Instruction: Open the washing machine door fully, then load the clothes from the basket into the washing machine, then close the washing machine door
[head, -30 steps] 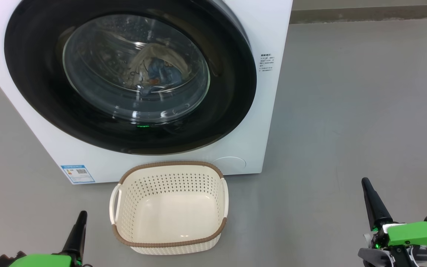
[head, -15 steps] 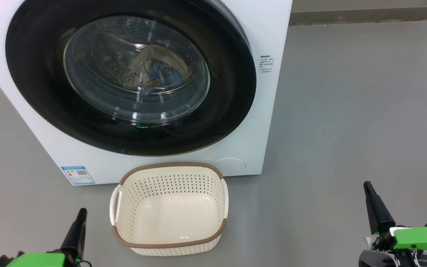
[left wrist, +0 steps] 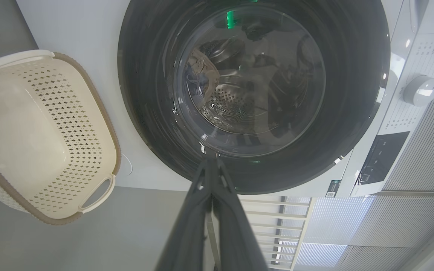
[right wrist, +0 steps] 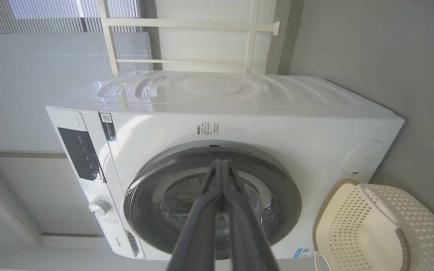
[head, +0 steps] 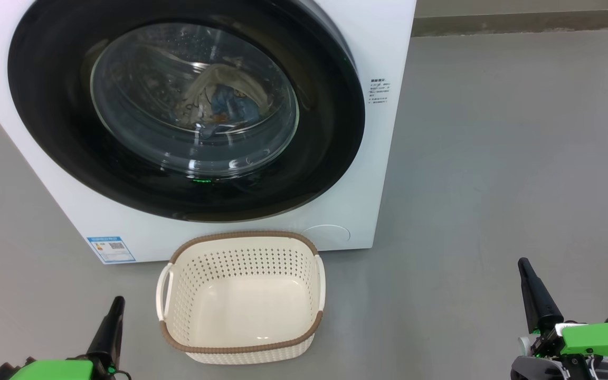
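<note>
1. A smooth grey floor [head: 494, 158] carries the whole scene. A darker skirting strip [head: 520, 21] marks its far edge in the head view. The wrist views show pale ribbed wall panels [right wrist: 32, 75] and a white frame [right wrist: 187, 26] behind the appliance.
2. The washing machine [head: 383, 42] stands toward the floor's far edge, a white box with a dark control panel [right wrist: 81, 152] and a white dial [right wrist: 99, 206] along its front. A small blue label [head: 111, 248] sits at a lower corner of that front.
3. The washing machine door [head: 325, 132], a glossy black ring, lies closed against the front. Behind its glass porthole the clothes [head: 227, 105] rest in the drum as a bundle of blue and cream fabric.
4. The basket [head: 243, 233] sits on the floor just in front of the machine, below the door, with its bare cream bottom showing. Whether it touches the machine cannot be told.
5. The left gripper [head: 118, 302] hangs low over the floor's near edge, near the basket's left handle and well apart from the door. Its jaws are pressed together on nothing. In its own wrist view the joined tips line up with the door's black rim.
6. The right gripper [head: 523, 264] hovers over the floor's near edge, well apart from the basket on its right side. Its jaws are also pressed together and hold nothing. In its wrist view the tips point at the door's edge.
</note>
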